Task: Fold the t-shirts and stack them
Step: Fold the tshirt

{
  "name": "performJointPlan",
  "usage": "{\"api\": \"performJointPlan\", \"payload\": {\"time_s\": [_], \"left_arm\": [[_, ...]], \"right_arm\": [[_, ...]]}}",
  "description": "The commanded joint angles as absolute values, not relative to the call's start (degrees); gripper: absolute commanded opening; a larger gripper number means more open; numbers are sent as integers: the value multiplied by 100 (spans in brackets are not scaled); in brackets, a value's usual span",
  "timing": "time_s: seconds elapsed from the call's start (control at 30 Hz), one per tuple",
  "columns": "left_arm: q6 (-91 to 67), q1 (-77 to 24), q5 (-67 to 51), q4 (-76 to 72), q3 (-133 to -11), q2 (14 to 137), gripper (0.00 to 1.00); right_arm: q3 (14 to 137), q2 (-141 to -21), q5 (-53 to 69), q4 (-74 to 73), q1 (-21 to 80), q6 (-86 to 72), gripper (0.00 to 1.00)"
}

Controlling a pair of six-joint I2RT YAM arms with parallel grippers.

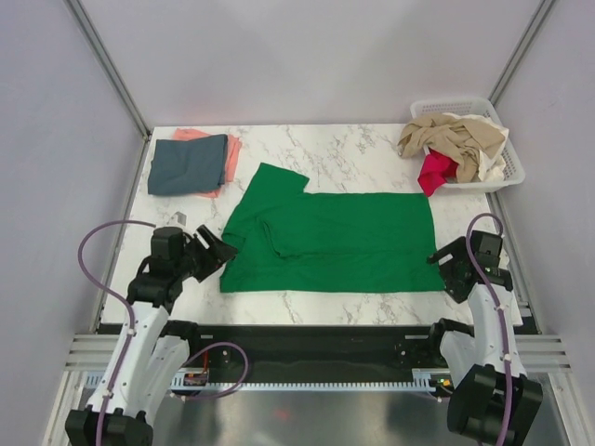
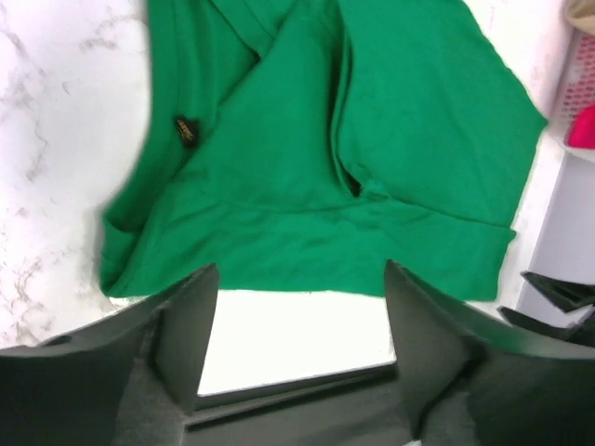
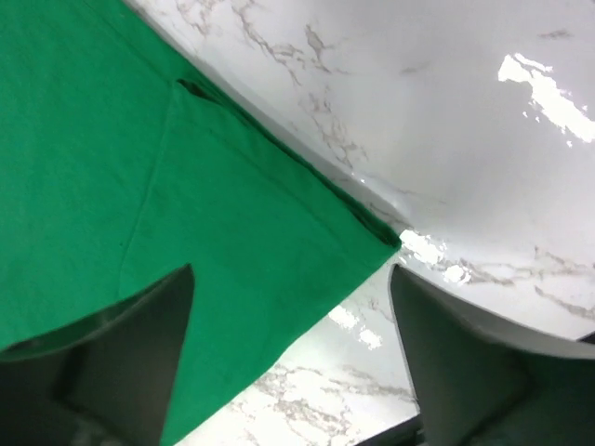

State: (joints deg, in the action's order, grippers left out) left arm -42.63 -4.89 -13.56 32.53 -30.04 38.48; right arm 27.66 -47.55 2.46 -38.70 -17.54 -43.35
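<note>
Roughly speaking, the marble table [image 1: 372, 149] carries the green t-shirt [image 1: 344, 242] spread flat between the two grippers. Its shoulder end lies just ahead of the left gripper [image 2: 299, 279], and a hem corner lies under the right gripper [image 3: 290, 274]. Beyond the left gripper, well apart from it, the slate blue-grey tee [image 1: 186, 164] sits folded on the salmon pink one [image 1: 232, 153]. Beyond the right gripper stands the white basket [image 1: 509, 178], with the beige tee [image 1: 456, 139] and the magenta-red tee [image 1: 435, 172] heaped in it.

The main risk, as I judge it, is an uneven pinch. The shirt is already doubled near the left gripper, with a rucked crease running across it. A finger closing there could catch one layer only, or several, and drag the fold askew. On the right, the corner is thin against slick marble, so the fingers may slide over it and close on nothing. If one side lifts and the other does not, the cloth would twist.

Both arms reach low and forward from their bases, wrists pitched down toward the near edge of the cloth. The left gripper's fingers stand apart with nothing between them but bare table. The right gripper's fingers are spread wide above the corner, not clamped on it. A small dark label [image 2: 186, 130] shows by the collar.
</note>
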Motion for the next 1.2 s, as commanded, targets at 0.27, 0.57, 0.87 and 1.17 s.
{"api": "performJointPlan", "payload": {"time_s": [0.27,0.57,0.87,1.17], "left_arm": [[-3069,-510,-1538,3193,-5025,5348,96],[-1697,-518,-1027,2935,-8601,10153,71],[-1424,-685,-1749,2936,-11081,12813,69],[-1248,-914,-1494,3102,-12400,14132,70]], "right_arm": [[3664,-4623,604,-3923,-1907,-3808,98],[4165,-4974,1685,-3489,-1881,-2910,98],[4350,-4764,2933,-3490,-1635,-2768,98],[4588,-4447,2979,-3560,-1213,-2848,98]]}}
